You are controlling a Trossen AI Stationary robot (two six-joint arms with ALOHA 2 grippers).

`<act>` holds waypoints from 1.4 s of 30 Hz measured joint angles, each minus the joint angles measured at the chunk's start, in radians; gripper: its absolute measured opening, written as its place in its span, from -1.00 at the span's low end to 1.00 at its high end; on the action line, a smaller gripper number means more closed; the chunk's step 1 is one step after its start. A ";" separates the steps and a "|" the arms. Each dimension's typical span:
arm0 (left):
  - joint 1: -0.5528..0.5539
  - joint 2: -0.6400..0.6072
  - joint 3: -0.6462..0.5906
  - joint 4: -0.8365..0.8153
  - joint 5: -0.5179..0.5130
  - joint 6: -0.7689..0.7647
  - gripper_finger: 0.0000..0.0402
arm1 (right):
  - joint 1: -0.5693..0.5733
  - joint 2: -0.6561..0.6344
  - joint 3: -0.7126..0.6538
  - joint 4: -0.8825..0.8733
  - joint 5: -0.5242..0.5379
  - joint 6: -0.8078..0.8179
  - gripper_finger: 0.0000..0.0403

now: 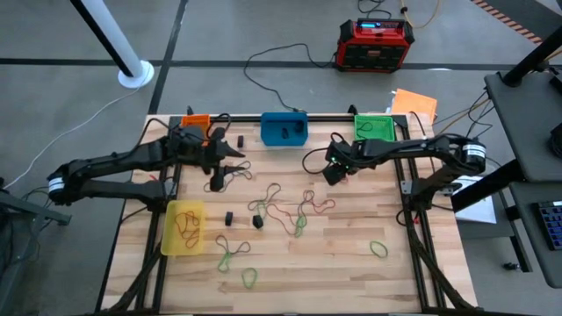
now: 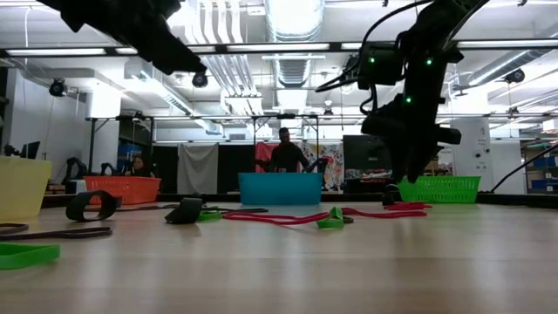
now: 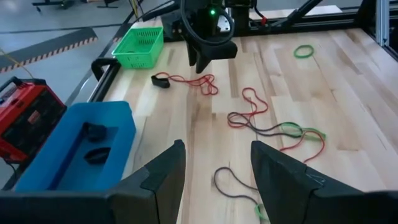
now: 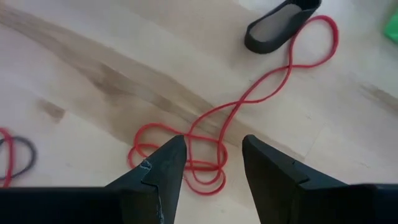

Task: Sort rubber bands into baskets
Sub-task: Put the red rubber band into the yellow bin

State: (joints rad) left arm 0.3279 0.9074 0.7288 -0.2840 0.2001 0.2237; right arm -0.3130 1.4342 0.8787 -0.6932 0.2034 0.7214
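We see the right tool point(image 4: 208, 165) low over the wooden surface point(image 1: 351, 263), its fingers parted around a tangled red rubber band point(image 4: 205, 146) that lies flat between them, not gripped; a short black band point(image 4: 280, 22) touches the far end of that loop. The left tool point(image 3: 214, 171) hangs above the surface just in front of the blue basket point(image 1: 284, 128), fingers apart and empty. More rubber bands point(image 1: 285, 211) lie scattered mid-surface. The orange basket point(image 1: 195, 124) and green basket point(image 1: 373, 126) flank the blue one along the far edge; the yellow basket point(image 1: 184, 228) sits near left.
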 joint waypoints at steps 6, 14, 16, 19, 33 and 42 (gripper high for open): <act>0.000 0.017 -0.019 -0.003 -0.001 0.000 -0.17 | 0.000 0.074 0.000 0.003 0.008 -0.006 -0.23; 0.000 0.019 -0.019 0.027 -0.002 0.000 -0.17 | 0.000 0.156 0.000 0.056 0.042 -0.041 -0.30; 0.000 0.020 -0.019 0.034 -0.002 0.000 -0.17 | 0.000 0.166 0.000 0.059 0.044 -0.041 -0.33; 0.000 0.021 -0.019 0.041 -0.002 0.000 -0.17 | 0.000 0.178 0.000 0.062 0.043 -0.044 -0.42; 0.000 0.028 -0.019 0.079 0.000 -0.034 -0.17 | 0.035 0.068 0.013 0.052 0.033 -0.145 -0.96; -0.002 0.099 -0.034 0.223 0.106 -0.093 -0.17 | 0.147 -0.062 0.016 0.166 0.028 -0.296 -0.96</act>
State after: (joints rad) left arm 0.3262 1.0068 0.6950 -0.0606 0.3061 0.1309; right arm -0.1656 1.3720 0.8951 -0.5268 0.2314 0.4258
